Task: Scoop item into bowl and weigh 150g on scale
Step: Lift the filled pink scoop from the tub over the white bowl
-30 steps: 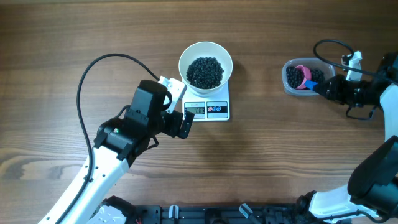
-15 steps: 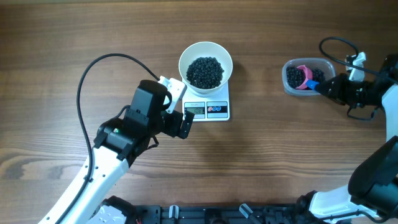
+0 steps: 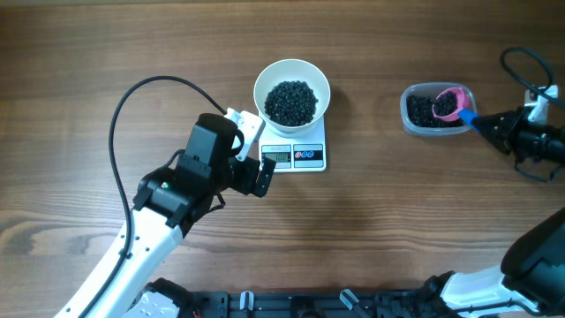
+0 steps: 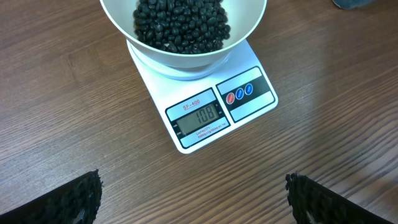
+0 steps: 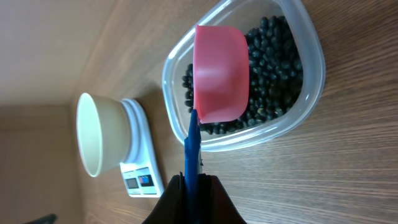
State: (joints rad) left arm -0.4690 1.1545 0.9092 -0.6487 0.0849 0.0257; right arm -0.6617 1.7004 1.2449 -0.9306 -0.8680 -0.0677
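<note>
My left gripper (image 3: 258,172) sits at centre-left of the overhead view, jaws wide apart and holding nothing, just beside the front-left corner of the scale (image 3: 307,155). The bowl (image 3: 263,88) stands on the scale, upper centre, with a heap of beans (image 3: 291,102) in it. The display (image 4: 199,115) reads 108, so I judge more beans are wanted.

Far to the right, the tub (image 3: 406,110) lies on the table (image 3: 371,230) with the rest of the beans. The scoop (image 3: 452,101) hangs over the tub's right half and looks loaded. Its handle (image 3: 469,118) runs from the cup down and right into my right gripper (image 3: 491,126), which is clamped on it.

The next move turns on this: the bowl lies well apart from the scoop, straight left across the frame and about level with it. My left arm is nearer the bowl, but my right arm holds the scoop and must carry it, cup leading.
</note>
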